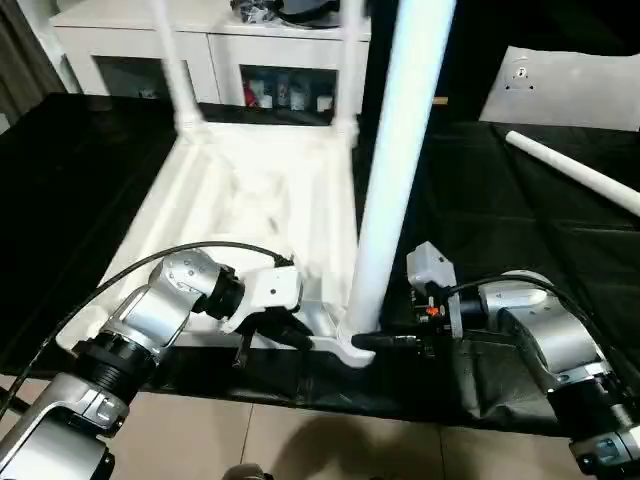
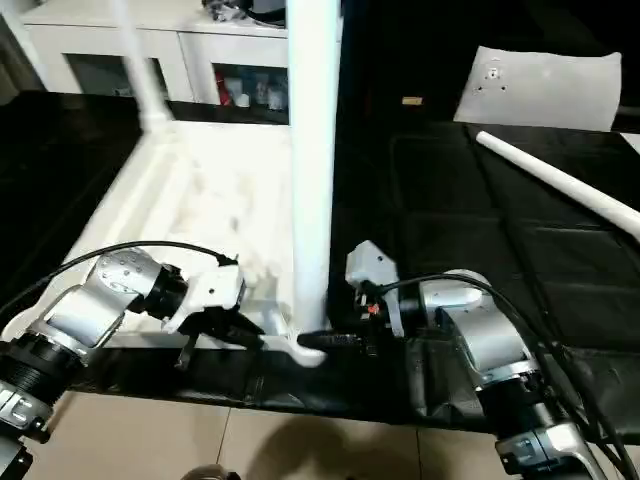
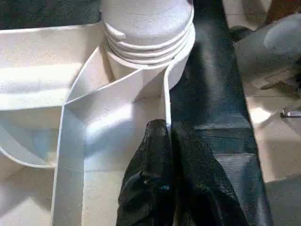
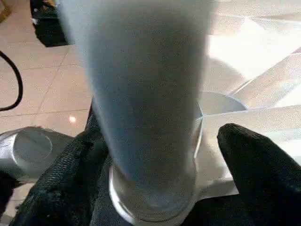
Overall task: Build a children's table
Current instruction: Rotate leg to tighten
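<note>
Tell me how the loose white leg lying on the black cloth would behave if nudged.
The loose leg is a round tube lying flat, so it would probably roll. Its taper suggests it would curve rather than roll straight. It looks like hollow plastic, likely light and stiff, and its smooth surface may slip on the black cloth.

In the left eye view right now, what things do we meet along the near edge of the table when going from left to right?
Left pincer closed on the tabletop rim → upright leg standing in the near corner socket → right pincer at the foot of that leg.
</note>
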